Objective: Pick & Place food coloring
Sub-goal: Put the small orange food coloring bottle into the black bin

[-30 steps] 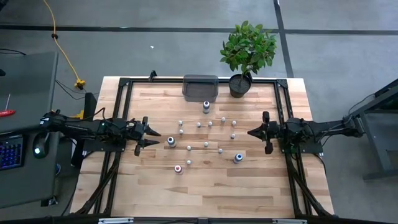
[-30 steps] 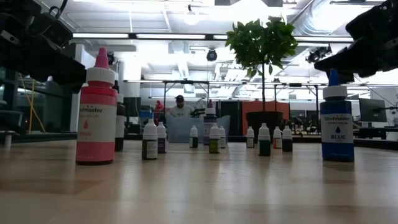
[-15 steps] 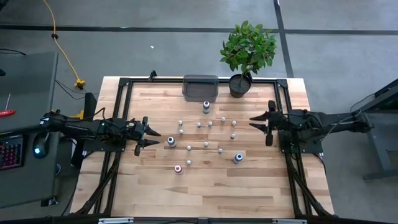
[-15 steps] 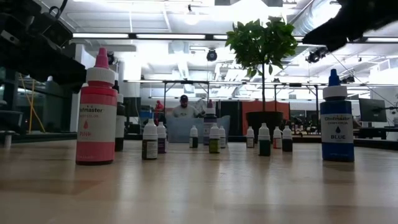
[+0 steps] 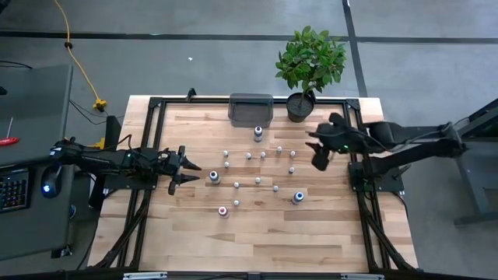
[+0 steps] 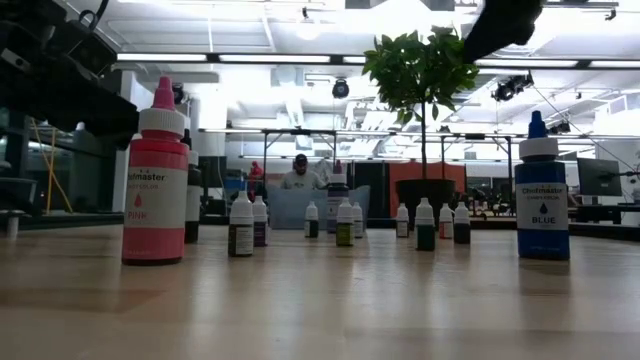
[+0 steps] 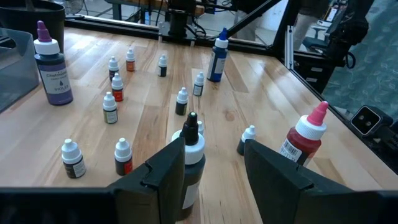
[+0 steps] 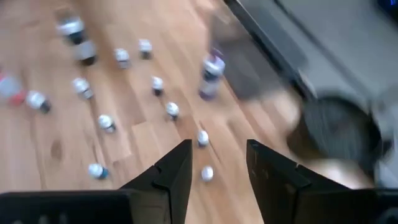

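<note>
Overhead: food coloring [image 5: 257, 180] bottles scattered mid-desk [image 5: 257, 233], upright. Right pincer [image 5: 317, 154] apart, empty, raised above them; left pincer [image 5: 187, 172] apart, empty, beside dark bottle [image 5: 214, 177]. Low: blue bottle [image 6: 541, 190] reads "BLUE"; pink bottle [image 6: 156, 175] reads "PINK".

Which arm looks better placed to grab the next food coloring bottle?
Probably the right: the right gripper is open above the small bottles near the plant. The left gripper waits by the table's left edge.
</note>
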